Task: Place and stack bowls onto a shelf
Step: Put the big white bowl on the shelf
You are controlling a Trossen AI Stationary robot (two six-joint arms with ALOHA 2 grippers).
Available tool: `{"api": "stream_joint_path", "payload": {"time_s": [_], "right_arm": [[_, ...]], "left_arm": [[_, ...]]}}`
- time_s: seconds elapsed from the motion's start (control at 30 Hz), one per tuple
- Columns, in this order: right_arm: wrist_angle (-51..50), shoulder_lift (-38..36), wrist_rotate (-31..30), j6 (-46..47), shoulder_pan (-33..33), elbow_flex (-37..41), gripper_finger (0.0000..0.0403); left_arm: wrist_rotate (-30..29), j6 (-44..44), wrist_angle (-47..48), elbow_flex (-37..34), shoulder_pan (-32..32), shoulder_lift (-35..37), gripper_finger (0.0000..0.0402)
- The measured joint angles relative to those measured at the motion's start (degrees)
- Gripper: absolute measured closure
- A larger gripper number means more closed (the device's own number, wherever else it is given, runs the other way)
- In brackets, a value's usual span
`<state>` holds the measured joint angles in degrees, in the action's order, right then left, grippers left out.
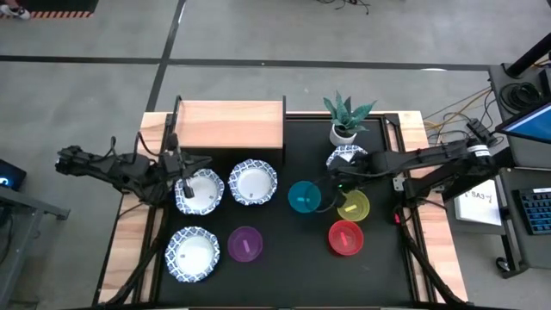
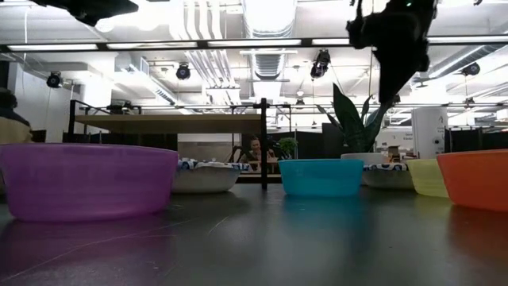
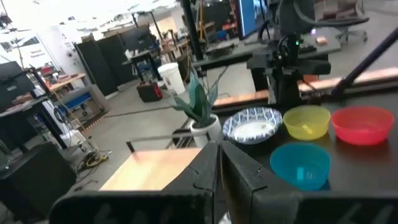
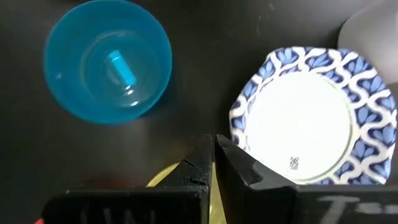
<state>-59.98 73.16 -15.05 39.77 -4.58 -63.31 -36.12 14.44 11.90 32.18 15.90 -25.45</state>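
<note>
A: Why is nothing sitting on the shelf (image 1: 229, 125) yet?

B: Neither arm is carrying anything. The left gripper (image 1: 178, 164) is hovering over the patterned bowl (image 1: 200, 191) nearest the shelf, fingers pressed together and empty. The right gripper (image 1: 334, 179) is hanging between the blue bowl (image 1: 303, 196) and the yellow bowl (image 1: 352, 207), also closed on nothing.

A: So where are the bowls lying?

B: All on the black table (image 1: 284, 267). A second patterned one (image 1: 253, 182) is resting just in front of the shelf, a third (image 1: 193, 253) near the front edge beside the purple bowl (image 1: 245, 244), and the fourth (image 1: 346, 158) by the potted plant (image 1: 344, 116). The red bowl (image 1: 346, 238) is sitting just in front of the yellow one.

A: Why are the grippers waiting shut?

B: I'm guessing both are only lining up; each would need to open before gripping a rim
</note>
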Motion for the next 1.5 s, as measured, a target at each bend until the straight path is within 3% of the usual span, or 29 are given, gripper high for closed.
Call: {"api": "stream_joint_path", "payload": {"time_s": [0.13, 0.23, 0.4, 0.67, 1.17, 1.5], "right_arm": [[0.2, 3.8, -4.0, 0.8, 0.5, -1.4, 0.0391], [0.1, 6.2, -1.5, 2.1, 1.5, -3.5, 0.0375], [-0.1, 9.5, 5.3, 3.4, 4.3, -7.0, 0.0313], [-0.2, 13.7, 6.0, 5.6, 5.5, -8.1, 0.0244], [-2.1, 22.3, 1.3, 10.7, 13.4, -8.2, 0.0262], [-1.7, 27.3, -0.1, 9.9, 13.9, -8.2, 0.0265]], "left_arm": [[0.0, 0.0, 0.3, -0.5, 0.0, 0.3, 0.0402], [0.0, -0.1, 0.3, -0.7, 0.0, 0.2, 0.0402], [0.0, -0.4, 0.2, -0.7, 0.0, 0.3, 0.0402], [0.0, -0.4, 0.2, -0.7, 0.0, 0.3, 0.0402], [0.0, -0.4, 0.2, -0.8, 0.0, 0.3, 0.0402], [-0.8, -0.2, 0.2, -0.8, 0.0, 0.3, 0.0402]]}}
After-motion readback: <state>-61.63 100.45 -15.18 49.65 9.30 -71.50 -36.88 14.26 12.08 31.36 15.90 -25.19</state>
